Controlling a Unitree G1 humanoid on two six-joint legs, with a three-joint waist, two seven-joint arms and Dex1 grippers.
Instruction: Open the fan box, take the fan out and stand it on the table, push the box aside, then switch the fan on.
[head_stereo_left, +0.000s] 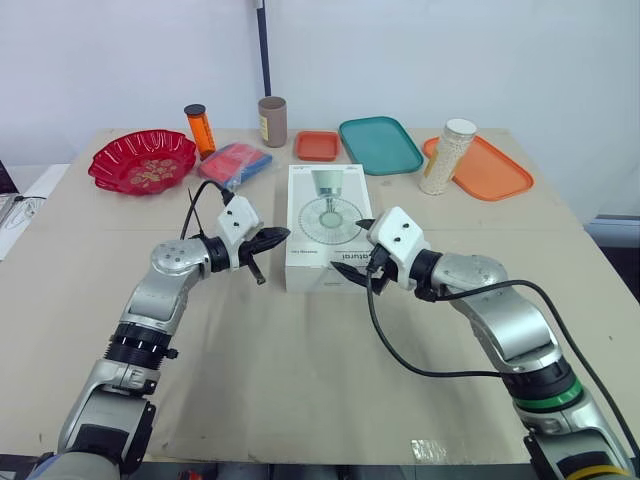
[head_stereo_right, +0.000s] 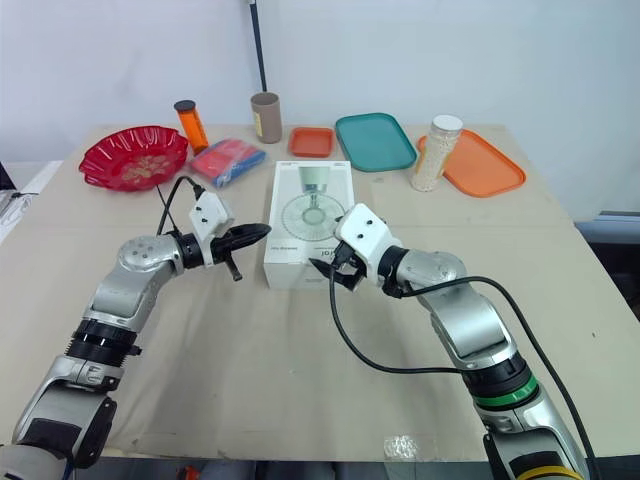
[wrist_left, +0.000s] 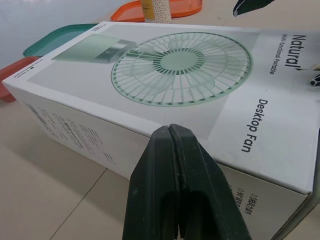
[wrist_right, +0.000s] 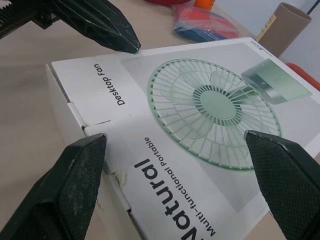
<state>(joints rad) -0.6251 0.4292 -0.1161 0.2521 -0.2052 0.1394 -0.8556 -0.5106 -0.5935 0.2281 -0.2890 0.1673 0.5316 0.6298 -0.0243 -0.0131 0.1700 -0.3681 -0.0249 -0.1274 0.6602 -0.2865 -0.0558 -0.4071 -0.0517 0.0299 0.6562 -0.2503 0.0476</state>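
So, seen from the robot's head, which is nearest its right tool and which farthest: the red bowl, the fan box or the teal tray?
1. Fan box: mid-table, its near end right at the right tool.
2. Teal tray: past the box's far end, towards the back of the table.
3. Red bowl: far-left corner, well off to the side.

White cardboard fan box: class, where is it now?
Head views: the white cardboard fan box lies flat between the left tool and right tool.
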